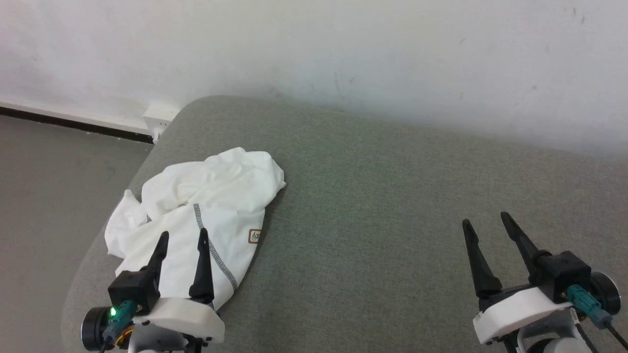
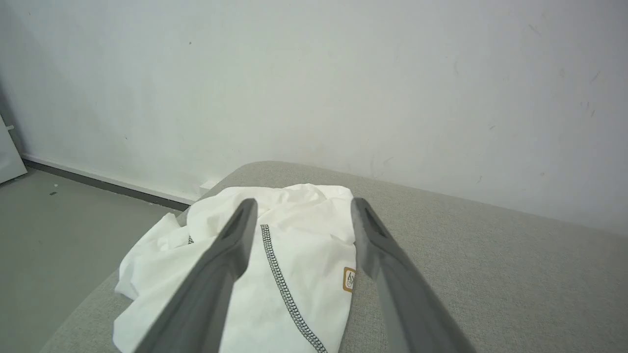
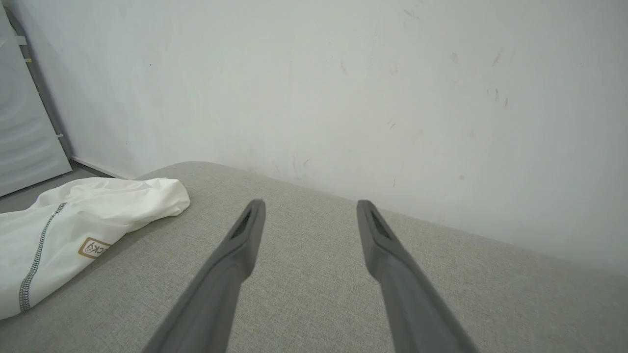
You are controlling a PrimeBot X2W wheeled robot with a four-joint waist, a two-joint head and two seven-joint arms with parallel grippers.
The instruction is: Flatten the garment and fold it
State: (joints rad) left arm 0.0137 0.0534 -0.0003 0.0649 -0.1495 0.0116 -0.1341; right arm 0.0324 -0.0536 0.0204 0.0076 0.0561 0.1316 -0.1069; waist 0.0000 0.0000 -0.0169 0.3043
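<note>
Left gripper (image 1: 182, 234) hovers above the garment (image 1: 196, 206), right gripper (image 1: 484, 218) well apart from it, both with fingers spread. The patch (image 3: 94, 248), blurred in the head view, reads "CKY" in the right wrist view.

Crumpled garment (image 1: 221, 196) on grey cushion (image 1: 382, 220), left pincer (image 1: 183, 233) spread, right pincer (image 1: 485, 219) spread

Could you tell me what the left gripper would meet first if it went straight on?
Probably the crumpled thin white garment with dark zigzag stitching, lying ahead of the open left gripper; depth is unclear, so it might pass over to the pale wall.
</note>
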